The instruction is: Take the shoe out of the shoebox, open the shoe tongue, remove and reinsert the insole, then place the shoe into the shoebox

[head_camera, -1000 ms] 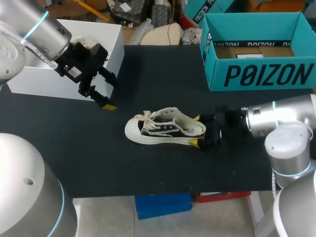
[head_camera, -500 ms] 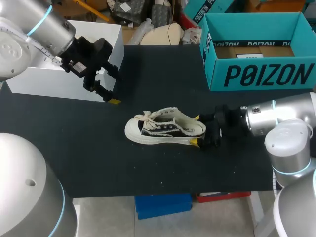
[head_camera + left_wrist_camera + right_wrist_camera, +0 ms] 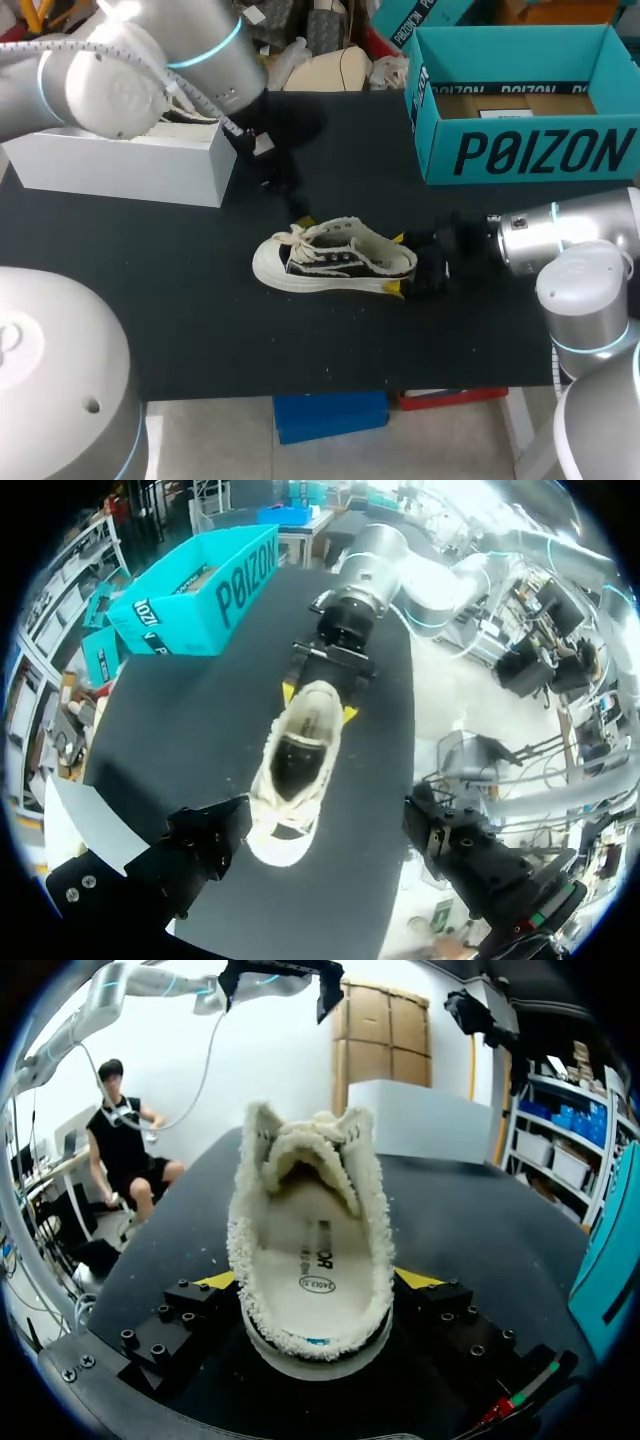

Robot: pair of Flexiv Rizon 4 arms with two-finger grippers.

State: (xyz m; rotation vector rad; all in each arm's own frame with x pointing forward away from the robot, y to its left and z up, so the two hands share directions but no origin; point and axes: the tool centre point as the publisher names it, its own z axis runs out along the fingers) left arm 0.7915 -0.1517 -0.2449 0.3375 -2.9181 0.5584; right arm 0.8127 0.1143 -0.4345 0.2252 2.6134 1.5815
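Where the head view looks down on the black-topped table (image 3: 180, 300), a low black canvas shoe with cream fleece lining, white laces and a white rubber sole (image 3: 335, 262) lies on its sole near the middle, toe toward my left. The right gripper (image 3: 397, 264) clasps its heel, one yellow tip on each side. The left gripper (image 3: 285, 190) hangs over the table just behind the toe, its fingers unreadable here, with an oblong white box (image 3: 130, 170) beside it. The open teal cardboard shoebox (image 3: 520, 150) stands well apart at the far right. In the left wrist view the left gripper (image 3: 328, 820) has its dark fingers (image 3: 205, 845) spread wide, touching nothing, above the shoe (image 3: 295, 770), whose heel sits in the right gripper (image 3: 320, 680); the shoebox (image 3: 200, 590) lies beyond. In the right wrist view the right gripper (image 3: 315, 1285) presses both sides of the shoe (image 3: 310, 1160) at its heel (the pale insole (image 3: 315, 1270) lies inside), and the left gripper (image 3: 283, 980) hangs above the toe.
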